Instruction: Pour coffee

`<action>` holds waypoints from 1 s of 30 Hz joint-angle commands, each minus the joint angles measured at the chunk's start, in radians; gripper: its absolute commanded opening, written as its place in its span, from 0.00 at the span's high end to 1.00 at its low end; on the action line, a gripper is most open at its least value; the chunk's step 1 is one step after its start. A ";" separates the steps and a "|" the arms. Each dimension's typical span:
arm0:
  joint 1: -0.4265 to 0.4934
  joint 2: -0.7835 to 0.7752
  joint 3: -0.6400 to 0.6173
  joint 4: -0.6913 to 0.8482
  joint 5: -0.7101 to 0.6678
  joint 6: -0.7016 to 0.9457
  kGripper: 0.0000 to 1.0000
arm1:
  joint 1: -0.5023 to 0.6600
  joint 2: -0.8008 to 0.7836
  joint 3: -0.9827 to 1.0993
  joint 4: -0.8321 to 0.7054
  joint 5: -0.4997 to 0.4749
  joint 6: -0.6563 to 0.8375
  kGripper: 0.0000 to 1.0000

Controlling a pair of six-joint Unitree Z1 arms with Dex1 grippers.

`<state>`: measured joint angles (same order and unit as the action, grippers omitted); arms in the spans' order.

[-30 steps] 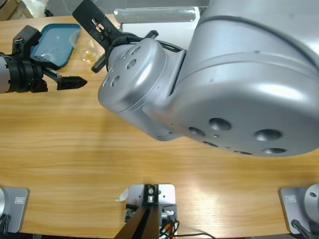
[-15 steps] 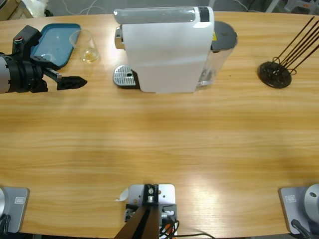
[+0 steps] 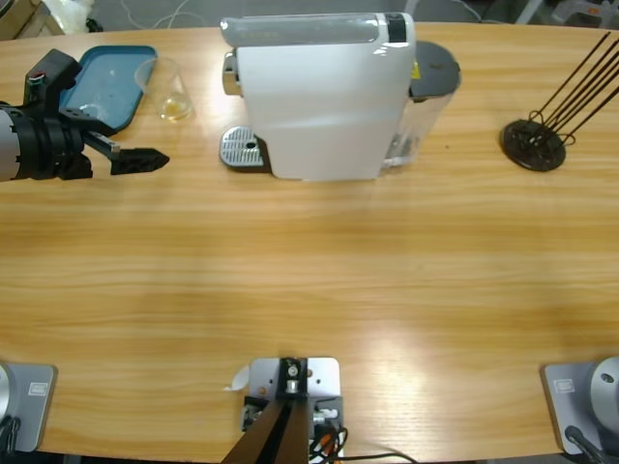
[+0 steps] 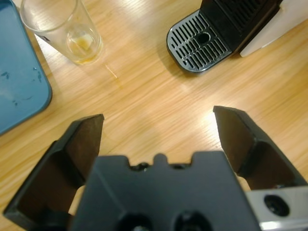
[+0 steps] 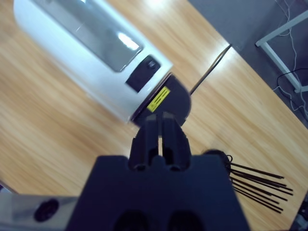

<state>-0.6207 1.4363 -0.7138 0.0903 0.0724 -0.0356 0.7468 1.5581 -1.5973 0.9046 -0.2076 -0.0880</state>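
Coffee [image 3: 175,109] is being kept in a clear glass [image 3: 166,87], upper left.
The left gripper [image 3: 145,159] is being held wide open nearby; the right gripper [image 5: 159,137] is being held closed.

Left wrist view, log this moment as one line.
left tool: open, empty, over table | glass: upright beside tray, little coffee | drip grate: bare | right tool: shut

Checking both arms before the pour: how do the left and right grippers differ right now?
The left gripper has its jaws spread wide; the right gripper has its jaws pressed together. The left gripper sits low over the table facing the glass and drip tray; the right gripper looks down from above the white coffee machine. Both are black and hold nothing.
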 commanded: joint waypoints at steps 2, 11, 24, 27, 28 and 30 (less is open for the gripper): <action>-0.005 0.030 0.024 -0.020 -0.016 0.014 0.02 | -0.099 0.058 -0.074 0.005 0.165 -0.046 1.00; -0.005 0.042 0.020 -0.019 -0.018 0.014 0.02 | -0.115 0.295 -0.406 0.274 0.183 -0.139 1.00; 0.251 -0.009 0.031 -0.085 0.009 -0.009 0.00 | -0.139 0.132 -0.205 0.219 0.212 -0.128 0.00; 0.247 0.067 0.037 -0.141 0.008 -0.015 0.00 | -0.151 0.007 0.003 0.093 0.197 -0.098 0.00; 0.242 0.092 0.041 -0.162 0.006 -0.017 0.00 | -0.153 -0.019 0.054 0.070 0.190 -0.090 0.00; 0.240 0.144 0.045 -0.207 -0.013 -0.018 0.00 | -0.155 -0.064 0.147 0.029 0.181 -0.078 0.00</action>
<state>-0.3853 1.4315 -0.7128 -0.0050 0.0730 -0.0343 0.6176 1.6905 -1.7458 1.0682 -0.0116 -0.2061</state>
